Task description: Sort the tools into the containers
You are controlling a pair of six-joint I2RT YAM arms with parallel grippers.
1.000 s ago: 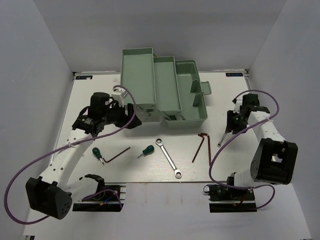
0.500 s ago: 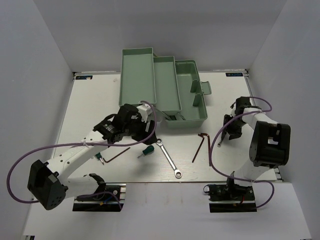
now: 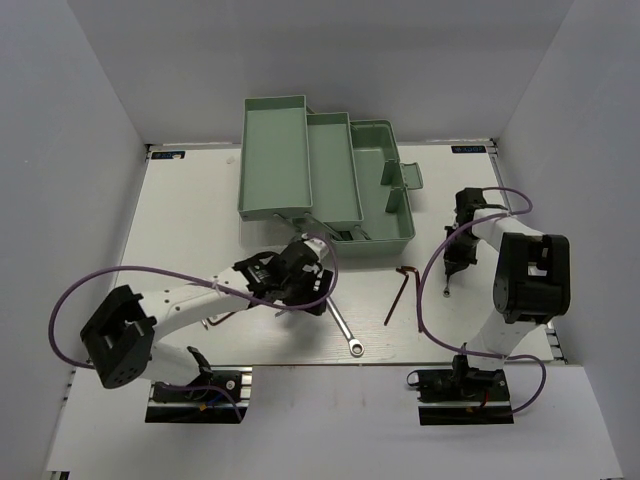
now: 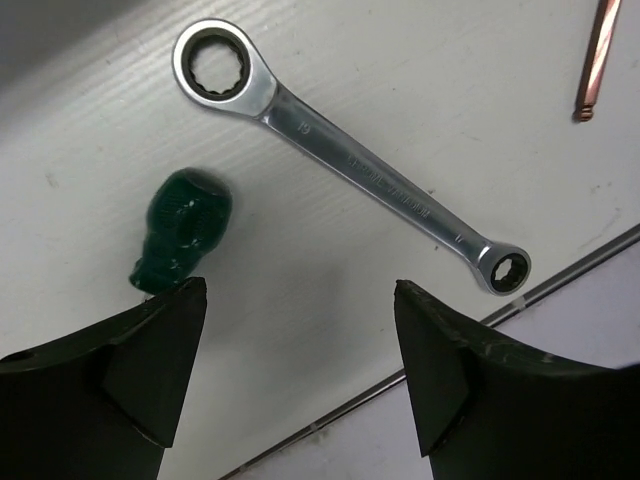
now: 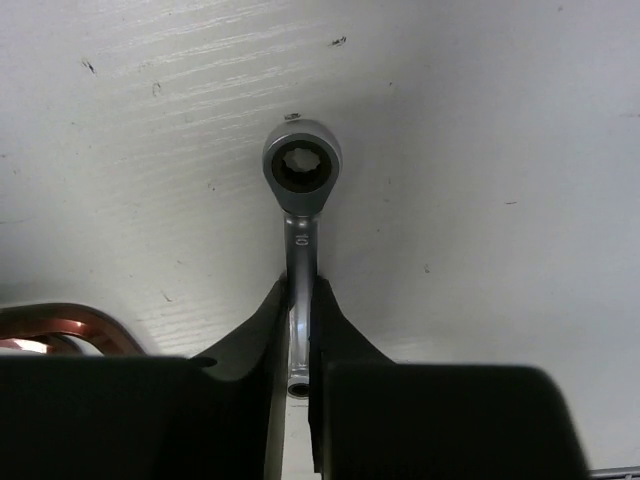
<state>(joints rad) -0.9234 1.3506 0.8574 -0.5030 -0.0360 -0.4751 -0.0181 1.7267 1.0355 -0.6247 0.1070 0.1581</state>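
Nearest us, the long silver wrench [image 4: 350,170] lies flat on the counter [image 3: 180,210]; our left end effector [image 4: 297,300] hangs over it, fingers spread wide, holding nothing; a green-handled screwdriver [image 4: 185,225] lies just beside one fingertip; a reddish hex key [image 3: 400,290] lies apart to the right; farther on, our right end effector [image 5: 299,300] is pinching the short wrench [image 5: 301,170] by its shaft; the mint toolbox [image 3: 395,240] stands open at the far side, trays stepped out.

The top view looks down from above the near edge over the whole table [image 3: 180,200]. Both wrist views face down, close to it. Left shares the long wrench [image 4: 350,160], 6 o'clock overhead; right, the short wrench [image 5: 300,190], 3 o'clock.
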